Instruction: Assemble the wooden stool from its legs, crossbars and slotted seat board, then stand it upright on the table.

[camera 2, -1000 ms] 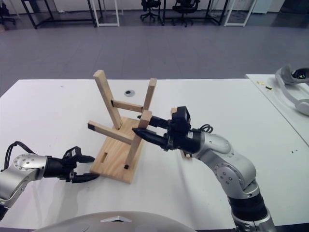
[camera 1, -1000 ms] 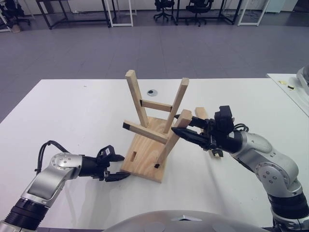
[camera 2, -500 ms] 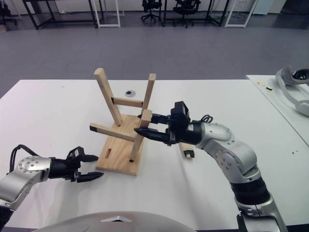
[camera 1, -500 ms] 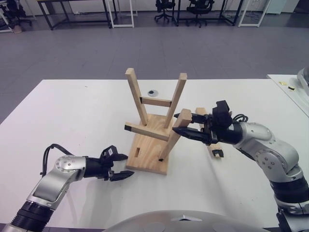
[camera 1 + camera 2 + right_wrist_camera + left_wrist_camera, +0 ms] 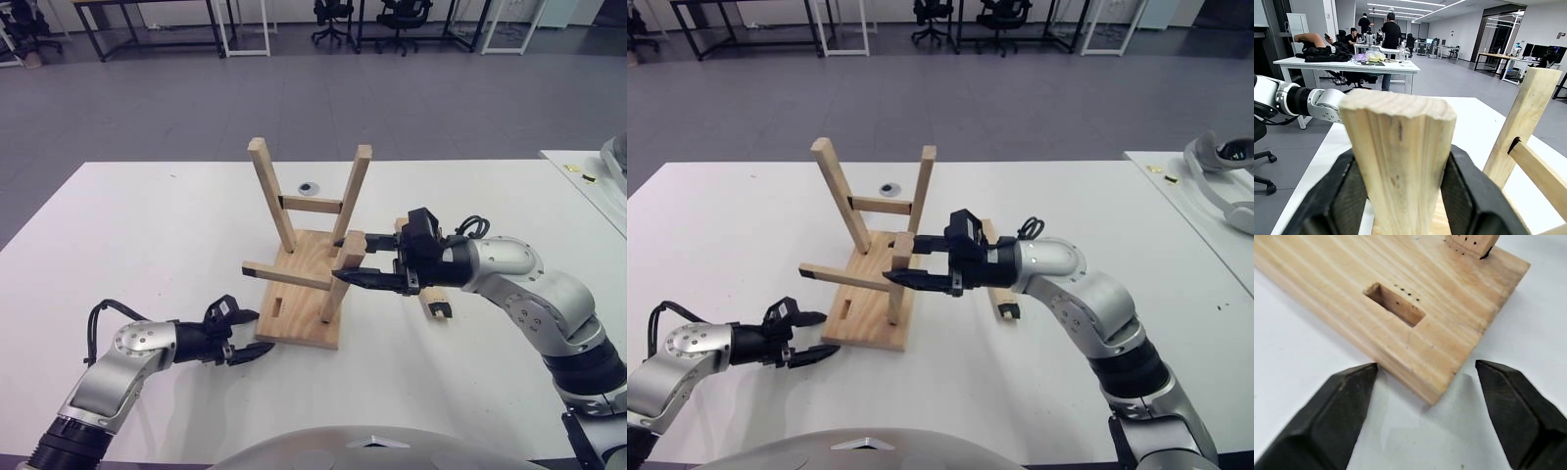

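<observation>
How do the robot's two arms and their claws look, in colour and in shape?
The left arm and right arm have rounded silver-grey shells and black joints. The left claw and right claw are black, each with two tapered, pointed fingers. A black cable loops from each arm.

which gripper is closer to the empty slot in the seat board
Left. The left gripper sits open around the seat board's near corner, just short of the empty slot. The right gripper is farther off, shut on a leg standing on the board's right side.
</observation>
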Action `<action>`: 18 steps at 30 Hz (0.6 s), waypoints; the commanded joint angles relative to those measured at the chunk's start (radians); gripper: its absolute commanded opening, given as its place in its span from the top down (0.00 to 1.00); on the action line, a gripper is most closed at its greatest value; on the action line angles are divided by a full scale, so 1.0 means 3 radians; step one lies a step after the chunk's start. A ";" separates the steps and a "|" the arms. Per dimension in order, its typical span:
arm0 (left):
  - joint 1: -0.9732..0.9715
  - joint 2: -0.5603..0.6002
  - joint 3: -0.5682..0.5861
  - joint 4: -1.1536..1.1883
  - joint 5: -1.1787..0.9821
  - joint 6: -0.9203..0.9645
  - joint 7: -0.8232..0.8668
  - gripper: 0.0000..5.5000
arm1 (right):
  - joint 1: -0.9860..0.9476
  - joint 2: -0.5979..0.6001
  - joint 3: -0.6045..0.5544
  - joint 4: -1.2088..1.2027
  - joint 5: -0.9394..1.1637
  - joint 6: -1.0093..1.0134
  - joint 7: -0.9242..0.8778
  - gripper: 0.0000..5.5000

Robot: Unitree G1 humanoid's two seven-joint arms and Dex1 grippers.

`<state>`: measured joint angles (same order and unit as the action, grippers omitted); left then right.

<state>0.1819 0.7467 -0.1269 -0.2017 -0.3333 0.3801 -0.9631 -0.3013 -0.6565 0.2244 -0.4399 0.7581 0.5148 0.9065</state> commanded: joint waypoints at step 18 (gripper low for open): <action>0.0094 -0.0158 -0.0148 0.0073 0.0098 0.0044 0.0118 0.32 | 0.0455 -0.0152 0.0086 0.0348 -0.0144 0.0544 -0.0131 0.42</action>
<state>0.1825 0.7038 -0.1457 -0.2059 -0.3226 0.3652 -0.9274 -0.1372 -0.6691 0.2718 -0.3340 0.7381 0.6819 0.8243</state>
